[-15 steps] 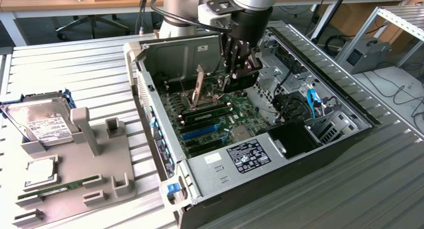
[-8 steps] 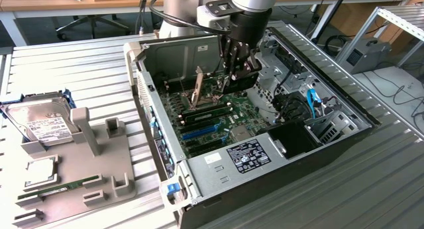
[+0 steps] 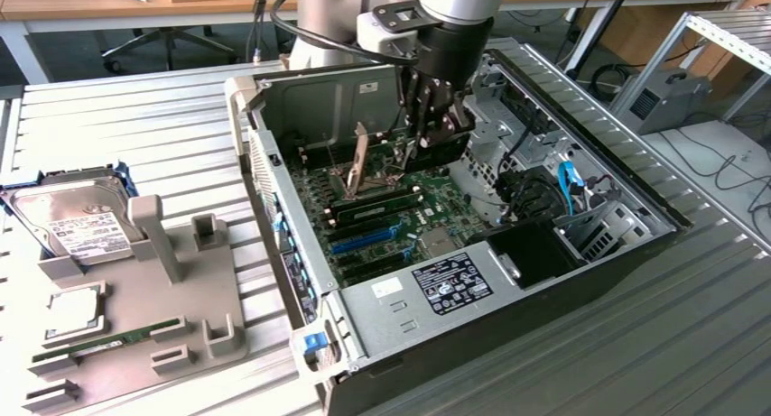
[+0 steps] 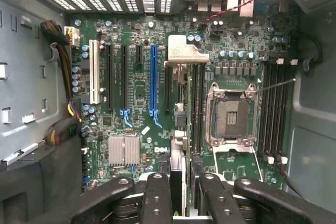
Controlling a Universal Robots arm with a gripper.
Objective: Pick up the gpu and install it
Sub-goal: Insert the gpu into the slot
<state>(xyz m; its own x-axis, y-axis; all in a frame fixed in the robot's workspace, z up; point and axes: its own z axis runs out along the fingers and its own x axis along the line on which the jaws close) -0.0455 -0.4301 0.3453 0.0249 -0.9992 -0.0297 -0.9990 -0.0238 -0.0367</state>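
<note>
My gripper reaches down inside the open computer case, above the green motherboard. It is shut on the gpu, a thin dark card hanging edge-down between the fingers. In the wrist view the gpu appears edge-on, its silvery bracket at the far end, running back to my gripper between the black fingers. The card hovers above the board, between the blue slot and the memory slots, apart from the board.
Case walls, a drive cage and cables crowd the gripper. The open processor socket lies beside the card. On the exterior view's left, a grey fixture carries a hard drive, a processor and a green memory stick.
</note>
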